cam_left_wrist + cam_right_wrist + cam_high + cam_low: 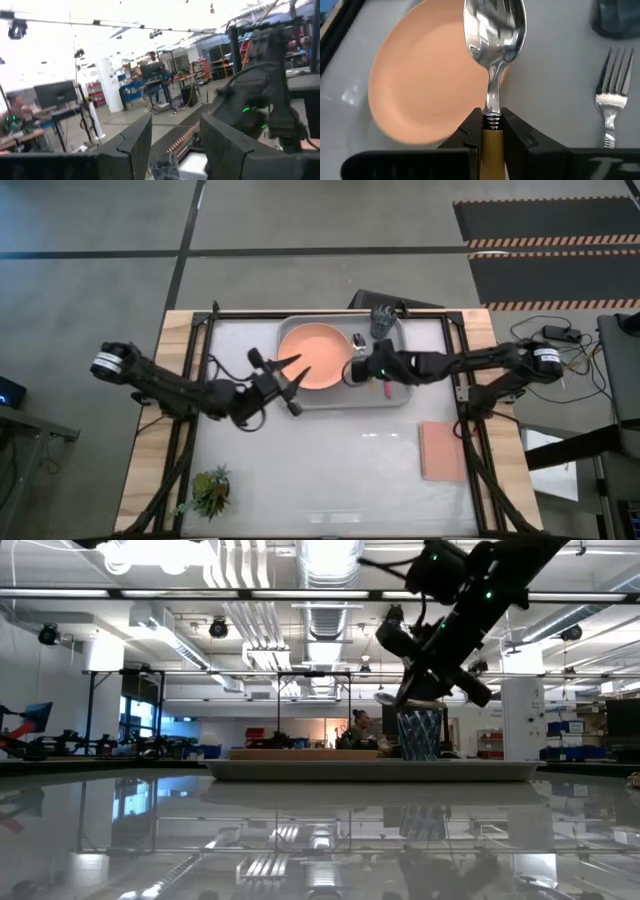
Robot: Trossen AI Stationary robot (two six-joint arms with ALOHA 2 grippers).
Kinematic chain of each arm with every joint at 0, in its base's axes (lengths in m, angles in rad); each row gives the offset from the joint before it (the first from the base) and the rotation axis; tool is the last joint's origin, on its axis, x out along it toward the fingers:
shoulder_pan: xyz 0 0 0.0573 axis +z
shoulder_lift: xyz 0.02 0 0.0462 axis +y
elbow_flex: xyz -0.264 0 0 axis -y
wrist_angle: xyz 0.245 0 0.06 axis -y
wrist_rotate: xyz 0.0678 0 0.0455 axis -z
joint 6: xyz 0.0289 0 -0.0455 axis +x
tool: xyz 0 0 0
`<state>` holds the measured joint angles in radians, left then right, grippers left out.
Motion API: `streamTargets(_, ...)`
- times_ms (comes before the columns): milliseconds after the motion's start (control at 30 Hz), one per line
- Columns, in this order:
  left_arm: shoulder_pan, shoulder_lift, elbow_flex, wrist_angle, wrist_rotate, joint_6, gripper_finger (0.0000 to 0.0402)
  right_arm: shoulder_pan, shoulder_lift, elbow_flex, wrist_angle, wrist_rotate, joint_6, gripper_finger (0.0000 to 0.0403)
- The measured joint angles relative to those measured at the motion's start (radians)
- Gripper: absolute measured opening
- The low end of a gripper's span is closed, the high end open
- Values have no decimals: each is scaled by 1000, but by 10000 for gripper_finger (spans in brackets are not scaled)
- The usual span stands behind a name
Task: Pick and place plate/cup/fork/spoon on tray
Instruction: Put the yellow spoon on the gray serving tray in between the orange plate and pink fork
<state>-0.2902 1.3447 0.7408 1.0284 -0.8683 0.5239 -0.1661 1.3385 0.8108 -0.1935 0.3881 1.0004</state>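
Observation:
The light grey tray (pixel 395 395) lies at the table's far middle. On it are the salmon-orange plate (pixel 312 352), the dark cup (pixel 383 322) at its far right corner, and the red-handled fork (pixel 386 388), whose tines show in the right wrist view (pixel 612 97). My right gripper (pixel 356 368) hovers over the tray beside the plate's right rim, shut on the spoon (pixel 495 30). My left gripper (pixel 297 383) is open and empty over the tray's left end, its fingers (pixel 135 142) pointing level toward the right arm. My right gripper pinches the spoon's gold handle (pixel 492 142) between its two fingers, at the end where the metal neck begins. The fingers slant down from the table's right side and lie across the spoon. The bowl sticks out over the plate's rim, lifted clear of the tray.
A flat pink-brown pad (pixel 444 450) lies toward the near right of the table. A small green plant (pixel 210 490) stands at the near left. The tray also shows in the low view (pixel 300 770), with the cup (pixel 420 735) on it.

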Motion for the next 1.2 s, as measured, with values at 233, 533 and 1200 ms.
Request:
streamTargets(233,-60,-151,-98,2,1,33,148,-58,5,-13,-26,-51,177,35)
streamTargets(533,-87,-291,-205,44,93,7,148,-30,83,-14,-37,-33,309,36)
streamTargets(1200,-98,-386,-257,34,107,-20,148,-31,326,89,-54,-21,264,38)
